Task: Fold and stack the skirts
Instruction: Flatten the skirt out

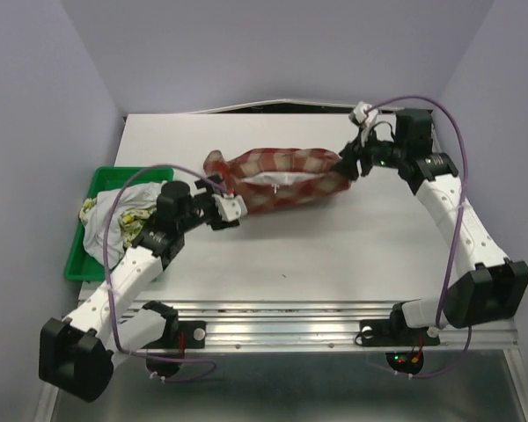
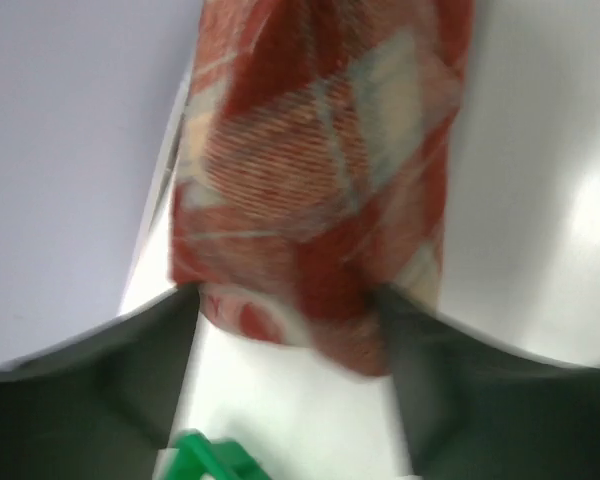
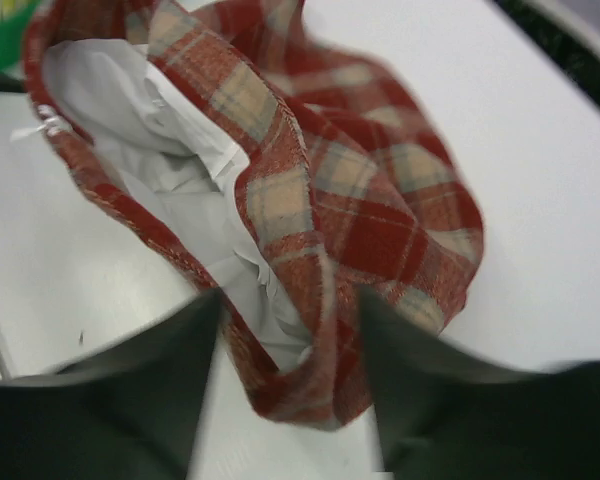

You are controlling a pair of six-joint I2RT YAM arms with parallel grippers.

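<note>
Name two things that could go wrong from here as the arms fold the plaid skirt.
1. The plaid skirt is rumpled in the air, its white lining showing, while the left gripper and right gripper sit at its ends with jaws apart. A grab here may catch only one layer and fold it crooked.
2. The left arm hangs beside the green tray of heaped skirts. A swing could snag that cloth or nudge the tray.

3 skirts: 1 red-and-cream plaid skirt, 1 plain white skirt, 1 fruit-print skirt. 1 green tray. 1 white table. 2 arms: 1 left arm, 1 right arm. 2 grippers: 1 left gripper, 1 right gripper.
</note>
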